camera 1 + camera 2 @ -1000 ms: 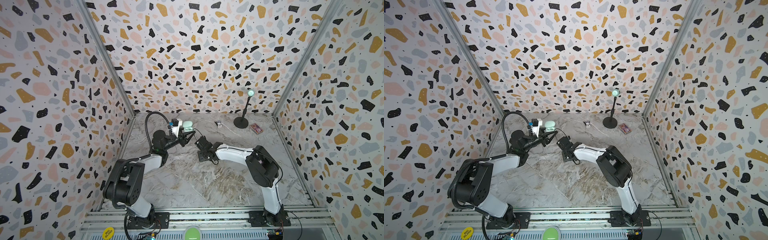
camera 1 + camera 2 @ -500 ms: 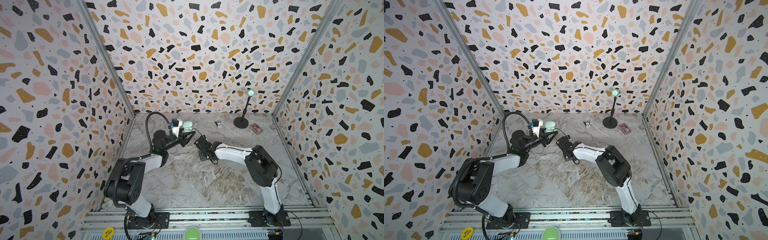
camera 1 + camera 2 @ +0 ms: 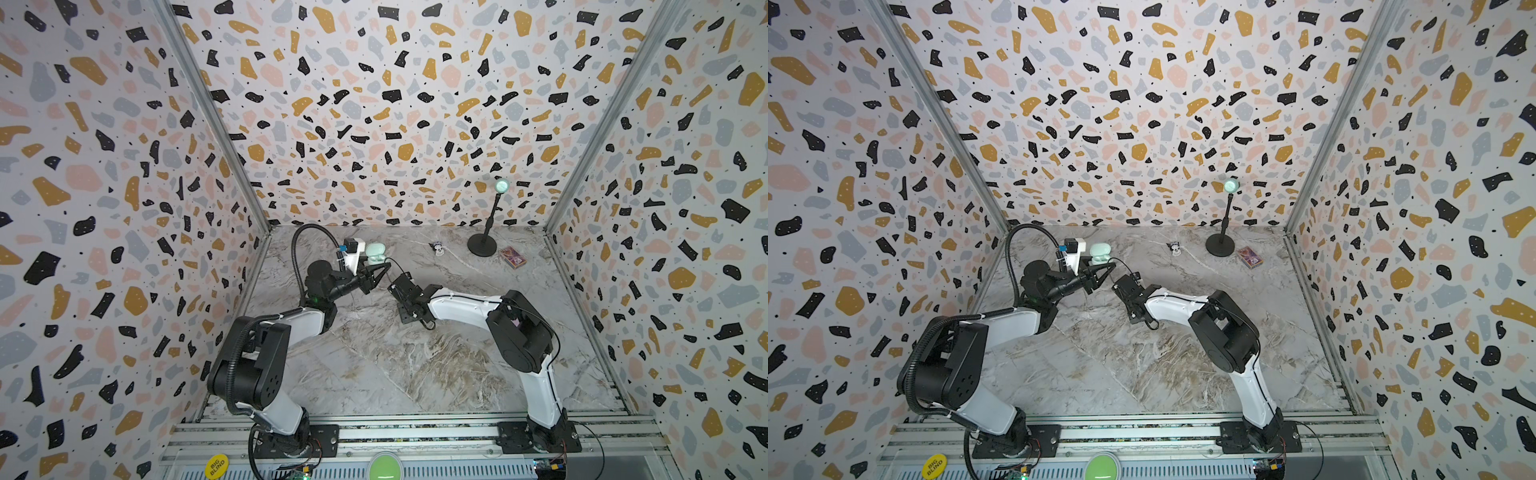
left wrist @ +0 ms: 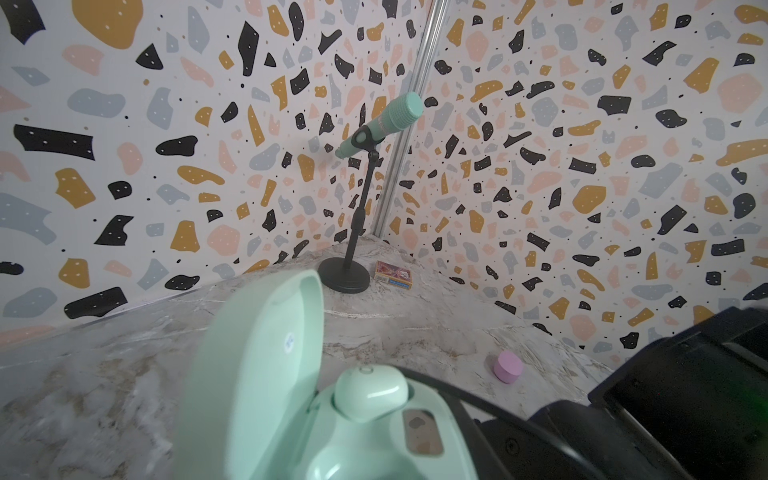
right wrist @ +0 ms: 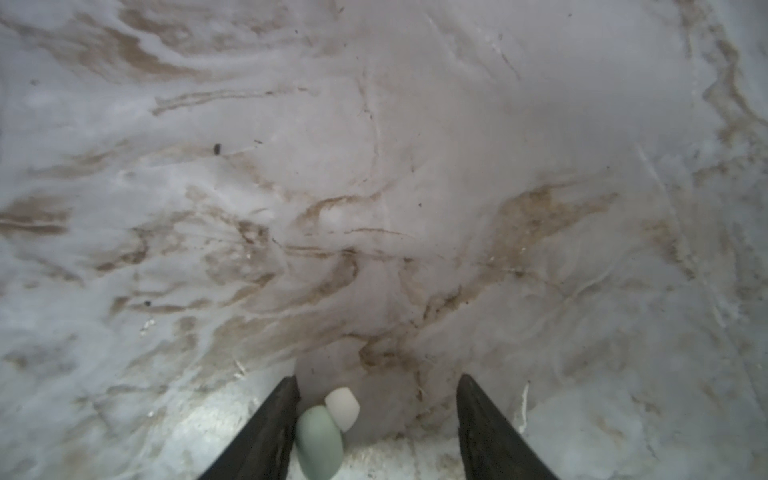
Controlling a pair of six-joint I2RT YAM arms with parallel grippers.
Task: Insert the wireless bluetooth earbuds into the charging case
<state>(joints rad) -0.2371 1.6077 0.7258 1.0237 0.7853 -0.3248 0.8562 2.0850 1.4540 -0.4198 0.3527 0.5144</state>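
Earbud (image 5: 320, 440): tiny, light, likely slippery; pinch across body. Right gripper (image 5: 378, 377) jaws half open, earbud against one, ungripped. Left gripper (image 3: 386, 269) jaws shut near open case (image 3: 375, 253).

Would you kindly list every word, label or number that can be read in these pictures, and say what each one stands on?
"BIG BLIND": on the yellow disc at the near edge, in both top views.
The small box by the microphone stand: printed, but too small to read.
The sticker inside the lid of the charging case: blurred, unreadable.
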